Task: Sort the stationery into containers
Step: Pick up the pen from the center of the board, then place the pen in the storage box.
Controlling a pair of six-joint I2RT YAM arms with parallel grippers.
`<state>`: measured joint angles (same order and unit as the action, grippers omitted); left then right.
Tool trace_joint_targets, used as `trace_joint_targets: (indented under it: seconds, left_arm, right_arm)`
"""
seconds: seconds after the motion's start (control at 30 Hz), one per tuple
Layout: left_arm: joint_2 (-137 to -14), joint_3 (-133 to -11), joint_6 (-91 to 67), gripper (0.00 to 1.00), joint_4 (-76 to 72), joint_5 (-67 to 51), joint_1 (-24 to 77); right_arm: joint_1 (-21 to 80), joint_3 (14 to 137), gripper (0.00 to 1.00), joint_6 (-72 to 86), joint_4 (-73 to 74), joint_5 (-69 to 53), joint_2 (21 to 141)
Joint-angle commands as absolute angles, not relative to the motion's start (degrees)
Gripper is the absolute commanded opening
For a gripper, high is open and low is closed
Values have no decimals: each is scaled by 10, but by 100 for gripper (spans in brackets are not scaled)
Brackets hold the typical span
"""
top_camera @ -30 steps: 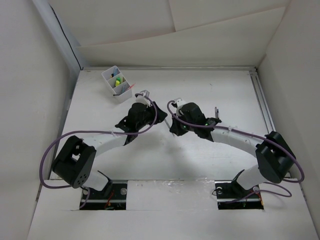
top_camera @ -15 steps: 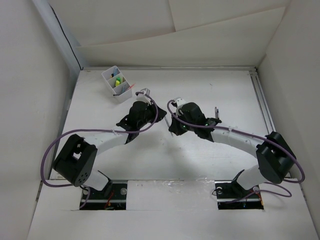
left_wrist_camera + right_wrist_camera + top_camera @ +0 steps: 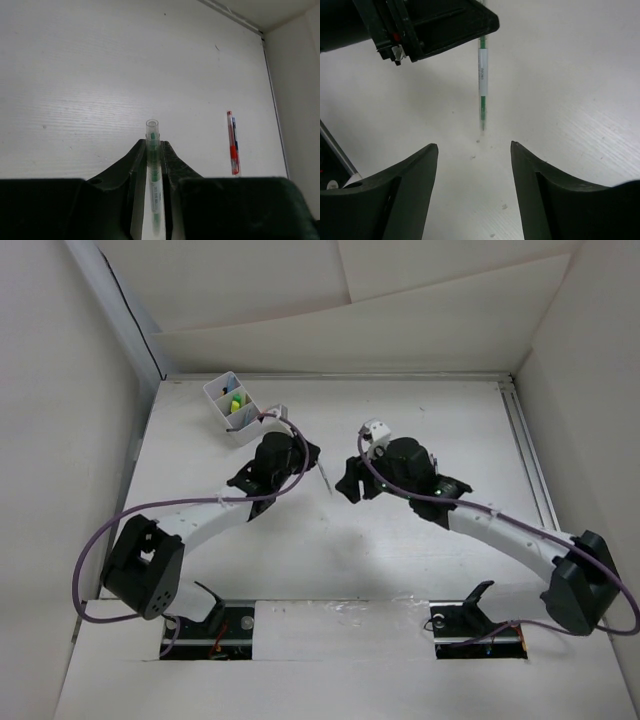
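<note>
The right arm has swung back and to the right, away from the left one, and its end effector is released, fingers spread wide above the bench. The left end effector has shifted slightly toward the tray and is clenched on a green pen, whose tip points down at the bench without touching it. The tray sits at the far left corner, with yellow and green items inside. A red-and-blue pen lies flat on the bench near a side wall.

We count two arms, left arm and right arm, one divided white tray, one green pen, one red pen.
</note>
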<state>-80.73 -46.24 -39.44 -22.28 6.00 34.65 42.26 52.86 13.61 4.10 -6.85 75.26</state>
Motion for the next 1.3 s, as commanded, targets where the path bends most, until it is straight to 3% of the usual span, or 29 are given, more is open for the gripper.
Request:
trace_joint_targets:
  seconds: [0.0,0.2,0.43,0.53,0.8,1.27]
  left_arm:
    - [-784,-510,-374,0,-197,153,343]
    - [-811,-578,-381,0,-165,194,288]
    - [-888,-662,-425,0,-142,171,157]
    - [-920,-709,-414,0,-120,216,136]
    - [-990,-813,-311,0,-85,375,136]
    - [-1075,-899,-192,0,-104,457,130]
  right_arm:
    - [396,508,66,123,-14,-46,704]
    - [360,423,65,161,-69,-1,671]
    - [348,406,62,172,-69,49,631]
    - [353,396,62,172,-69,67,600]
    - [353,390,62,178,-69,80,595]
    - [353,390,62,178,-64,90,594]
